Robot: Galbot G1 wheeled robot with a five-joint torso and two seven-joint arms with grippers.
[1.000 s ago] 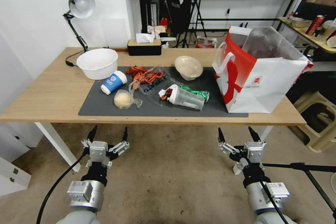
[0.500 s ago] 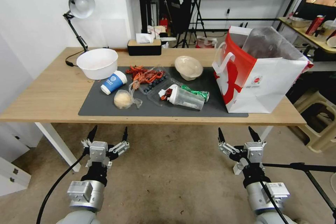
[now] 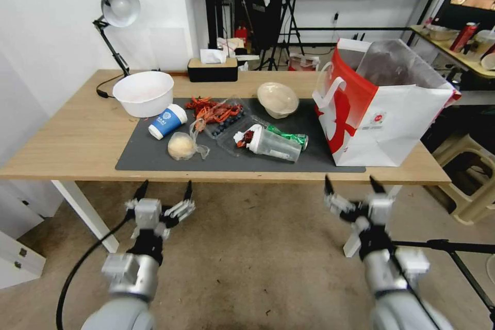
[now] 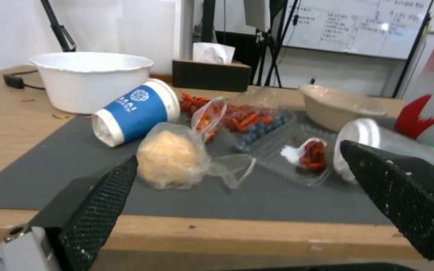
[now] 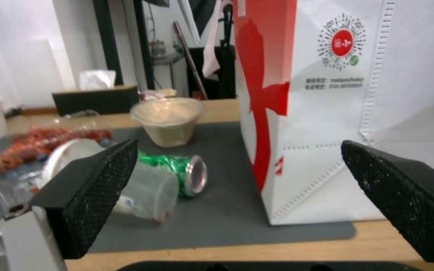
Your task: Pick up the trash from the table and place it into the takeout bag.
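On the table's (image 3: 67, 134) dark mat lies the trash: a blue-and-white paper cup (image 3: 167, 121) on its side, a bun in a clear bag (image 3: 181, 146), red crayfish shells (image 3: 214, 109), clear trays (image 3: 232, 129), a clear plastic cup (image 3: 273, 144) against a crushed green can (image 3: 289, 136), and a beige bowl (image 3: 278, 99). The takeout bag (image 3: 381, 108) stands open at the right end. My left gripper (image 3: 166, 188) is open in front of the table's front edge, higher than the table top, facing the bun (image 4: 169, 158). The right gripper (image 3: 350, 184) is open too, facing the can (image 5: 177, 169) and bag (image 5: 327, 113).
A white bowl (image 3: 143, 93) and a desk lamp (image 3: 117, 7) stand at the back left, and a tissue box (image 3: 212, 68) sits at the back edge. A tripod leg (image 3: 448, 247) crosses the floor on the right, near a stool (image 3: 464, 165).
Both arms have started to move. The two grippers sit slightly higher and closer to the table's front edge, still open. The trash has not shifted.
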